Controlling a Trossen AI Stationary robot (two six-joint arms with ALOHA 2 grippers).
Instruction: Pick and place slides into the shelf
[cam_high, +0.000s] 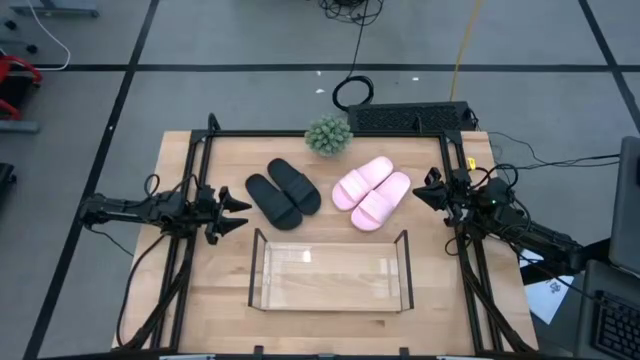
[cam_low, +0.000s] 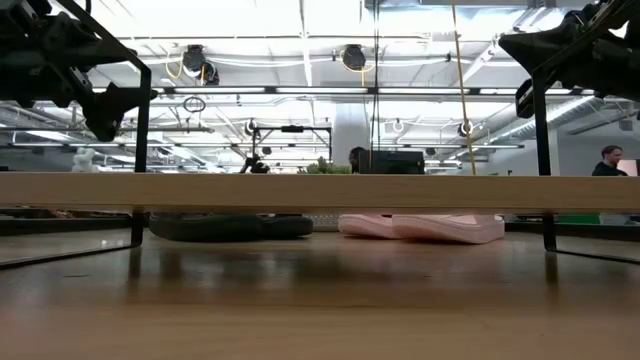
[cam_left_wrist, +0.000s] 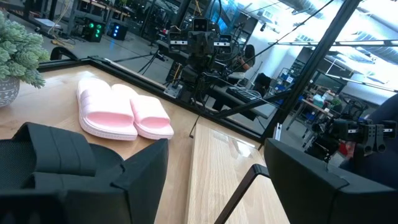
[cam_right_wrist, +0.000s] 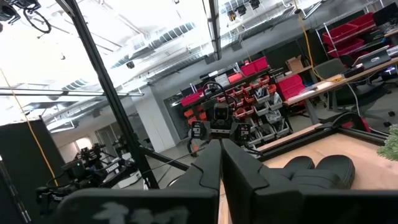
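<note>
From above, I see the black slides (cam_high: 283, 193) and the pink slides (cam_high: 371, 193) lying in pairs on the tabletop (cam_high: 180, 300), behind the clear shelf (cam_high: 330, 272), which holds nothing yet. My left hand (cam_high: 240, 211) waits just beside the black pair with its fingers spread; that pair's long axis runs diagonally away from it. My right hand (cam_high: 422, 193) sits pressed together, empty, close to the pink pair.

At tabletop height, both pairs show beyond a wooden bar, black (cam_low: 232, 226) on one side and pink (cam_low: 420, 226) on the other.

From the left wrist, the pink pair (cam_left_wrist: 121, 113) lies ahead past spread fingers.

From the right wrist, the black pair (cam_right_wrist: 320, 169) lies beyond closed fingertips (cam_right_wrist: 214, 168).

I judge the left hand better placed to start, taking a black slide.
</note>
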